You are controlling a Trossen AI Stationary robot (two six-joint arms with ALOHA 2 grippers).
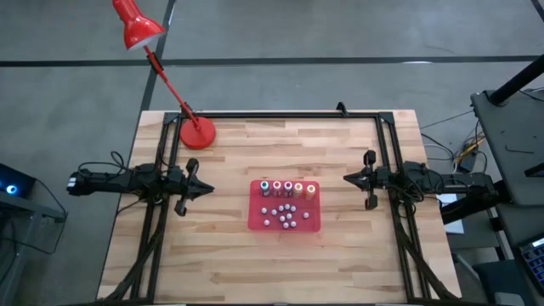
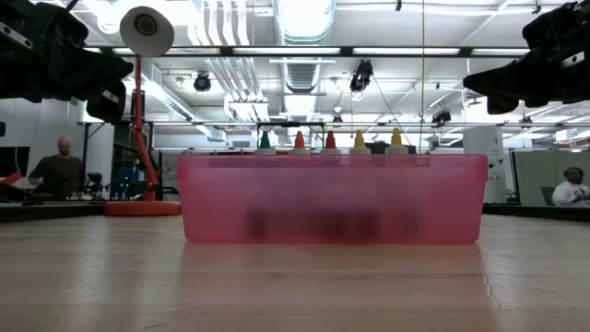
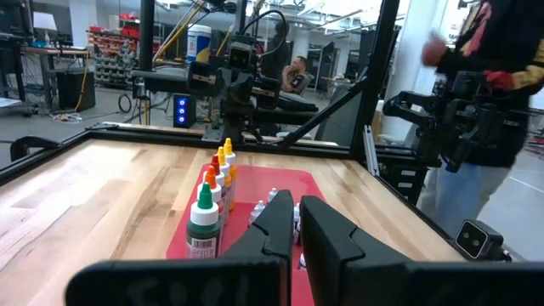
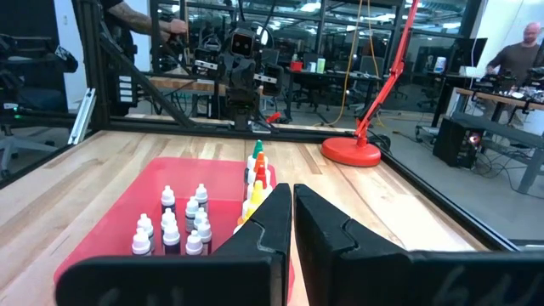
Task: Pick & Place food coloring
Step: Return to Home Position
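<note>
Both closed and empty, left gripper [image 1: 208,189] and right gripper [image 1: 346,178] flank the red container [image 1: 254,223]. Food coloring bottles [image 1: 287,187] stand inside.

You have the food coloring [image 1: 287,188] standing upright in one row (five bottles, green through yellow-orange) along one long wall inside the red container [image 1: 256,223].
</note>
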